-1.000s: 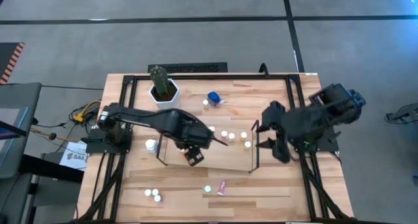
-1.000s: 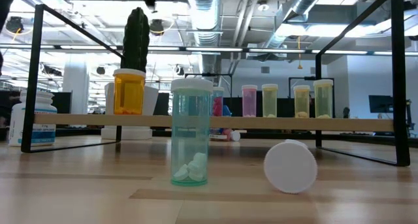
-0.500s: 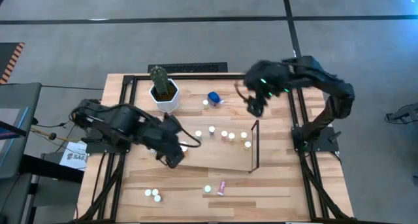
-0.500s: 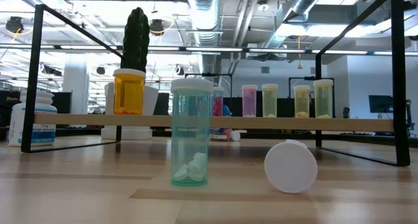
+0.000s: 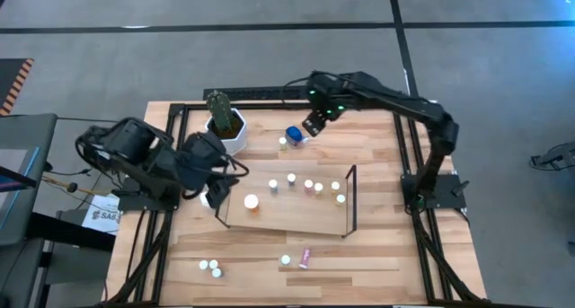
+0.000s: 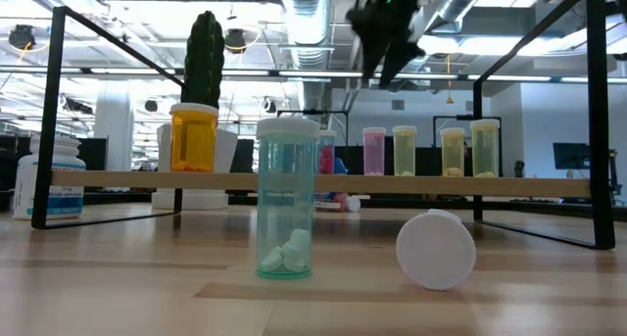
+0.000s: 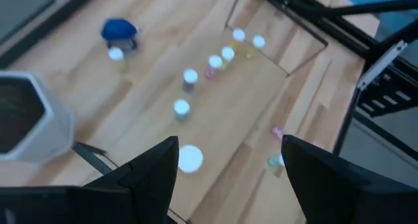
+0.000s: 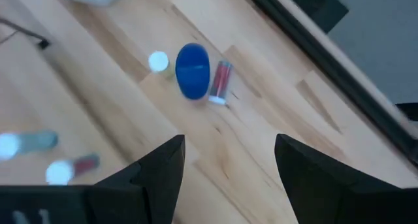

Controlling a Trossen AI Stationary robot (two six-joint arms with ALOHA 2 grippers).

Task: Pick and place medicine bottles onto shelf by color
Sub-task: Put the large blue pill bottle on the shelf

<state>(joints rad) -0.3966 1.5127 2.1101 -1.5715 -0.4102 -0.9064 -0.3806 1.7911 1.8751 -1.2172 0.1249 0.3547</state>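
The shelf (image 5: pixel 296 220) stands mid-table with several medicine bottles in a row on its top, among them a wide white-capped one (image 5: pixel 252 201), which shows orange in the low view (image 6: pixel 194 137). A blue-capped bottle (image 5: pixel 294 135) stands on the table behind the shelf, with a small white-capped one (image 8: pixel 158 61) and a red one (image 8: pixel 221 81) lying beside it. My right gripper (image 5: pixel 314 125) hangs open above and just right of the blue cap (image 8: pixel 192 70), touching nothing. My left gripper (image 5: pixel 218 171) is open and bare, raised off the shelf's left end (image 7: pixel 228 178).
A white hexagonal cactus pot (image 5: pixel 225 127) stands at the far left. A white bottle (image 5: pixel 208 198) stands left of the shelf. Near the front edge are three white-capped bottles (image 5: pixel 209 268), a teal one (image 6: pixel 287 199) and a pink one lying down (image 5: pixel 305 257).
My left gripper has drawn back from above the shelf toward the table's left edge and risen, still open. My right gripper has swung from the table's right side toward the far edge and come down above the blue-capped bottle. No bottle has moved.
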